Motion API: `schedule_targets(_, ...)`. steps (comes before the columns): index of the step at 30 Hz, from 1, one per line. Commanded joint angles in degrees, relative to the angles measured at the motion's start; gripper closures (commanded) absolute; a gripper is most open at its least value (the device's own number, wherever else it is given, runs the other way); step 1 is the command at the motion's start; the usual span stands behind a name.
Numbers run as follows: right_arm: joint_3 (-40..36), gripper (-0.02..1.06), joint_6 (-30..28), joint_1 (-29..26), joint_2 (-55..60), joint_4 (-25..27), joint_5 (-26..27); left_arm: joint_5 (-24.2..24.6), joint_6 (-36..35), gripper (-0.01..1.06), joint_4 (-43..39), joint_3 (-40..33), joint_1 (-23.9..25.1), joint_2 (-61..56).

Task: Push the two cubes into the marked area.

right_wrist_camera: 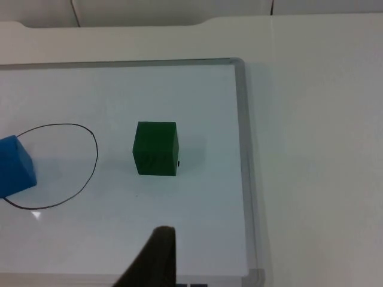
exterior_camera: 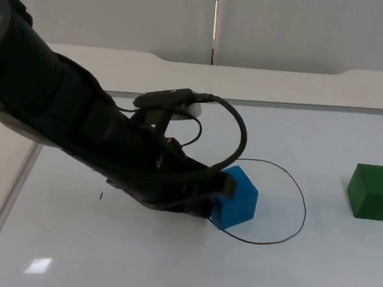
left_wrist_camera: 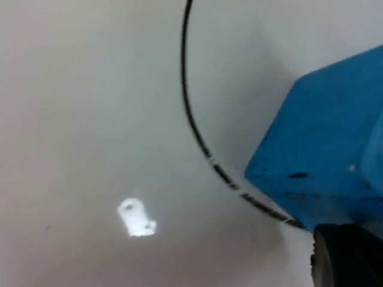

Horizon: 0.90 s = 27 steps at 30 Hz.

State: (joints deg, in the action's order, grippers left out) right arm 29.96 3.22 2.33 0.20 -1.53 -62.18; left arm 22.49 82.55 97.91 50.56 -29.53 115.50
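blue cube (exterior_camera: 235, 198) sits on the near-left edge of the marked area (exterior_camera: 300, 200), left gripper (exterior_camera: 222, 186) pressed against it, fingers' opening unclear, while green cube (exterior_camera: 374, 192) waits well outside, unpushed.

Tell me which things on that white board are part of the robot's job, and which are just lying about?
Part of the job:
- blue cube, at the outline's edge
- green cube, outside it
- marked area, a hand-drawn black outline
- left gripper, against the blue cube

Just there:
- whiteboard beneath everything
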Motion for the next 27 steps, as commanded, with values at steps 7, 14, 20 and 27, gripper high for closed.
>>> schedule_targets(7, -0.4, 0.00, -0.1, 0.2, -0.2, 0.2, 0.5, 0.7, 1.9, 1.05, 2.0, 0.8, -0.8, 0.0)
schedule_targets(14, -0.4, 0.00, -0.1, 0.2, -0.2, 0.2, 0.5, -2.5, 2.6, 1.05, 1.5, 0.8, -0.4, -0.7)
schedule_targets(20, -0.4, 0.00, -0.1, 0.2, -0.2, 0.2, 0.5, -5.8, -5.5, 1.05, -9.5, 0.6, 1.8, -5.0)
schedule_targets(27, -0.4, 0.00, -0.1, 0.2, -0.2, 0.2, 0.5, -6.3, -12.6, 1.05, -16.6, 0.6, 3.2, -17.2)
